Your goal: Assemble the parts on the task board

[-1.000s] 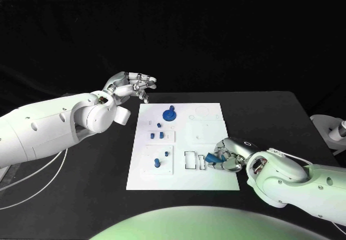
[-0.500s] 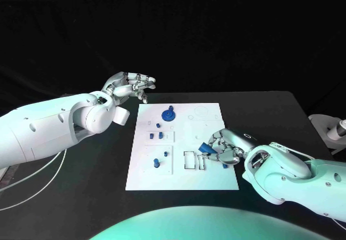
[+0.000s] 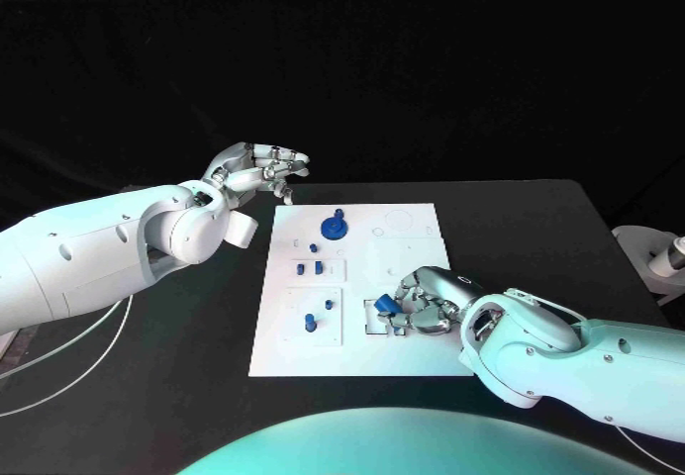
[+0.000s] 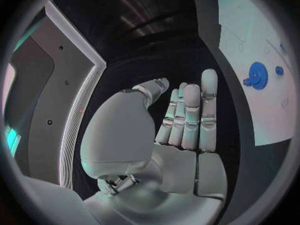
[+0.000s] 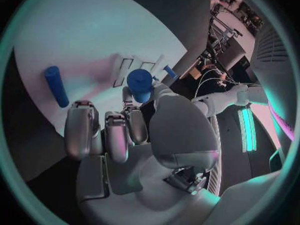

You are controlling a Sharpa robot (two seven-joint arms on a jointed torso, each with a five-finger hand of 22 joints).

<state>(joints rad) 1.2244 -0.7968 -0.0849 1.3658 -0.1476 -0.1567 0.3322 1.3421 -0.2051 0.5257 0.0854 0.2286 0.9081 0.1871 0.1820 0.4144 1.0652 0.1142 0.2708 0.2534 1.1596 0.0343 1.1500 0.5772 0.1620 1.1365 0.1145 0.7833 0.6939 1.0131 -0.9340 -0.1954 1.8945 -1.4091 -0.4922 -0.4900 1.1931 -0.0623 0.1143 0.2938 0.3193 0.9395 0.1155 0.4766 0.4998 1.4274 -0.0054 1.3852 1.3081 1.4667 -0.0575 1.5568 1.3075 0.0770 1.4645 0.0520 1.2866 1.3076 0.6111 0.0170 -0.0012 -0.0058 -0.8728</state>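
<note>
Over the task board (image 3: 414,361), the right hand (image 3: 423,304) pinches a blue part (image 3: 384,306); left hand (image 3: 262,164) spread, empty.

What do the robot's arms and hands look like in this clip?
Both arms are bulky, smooth white shells with small dark screw dots. The left hand and the right hand are silver metal with segmented fingers and rounded palm housings. Thin white cables loop under the left arm.
</note>
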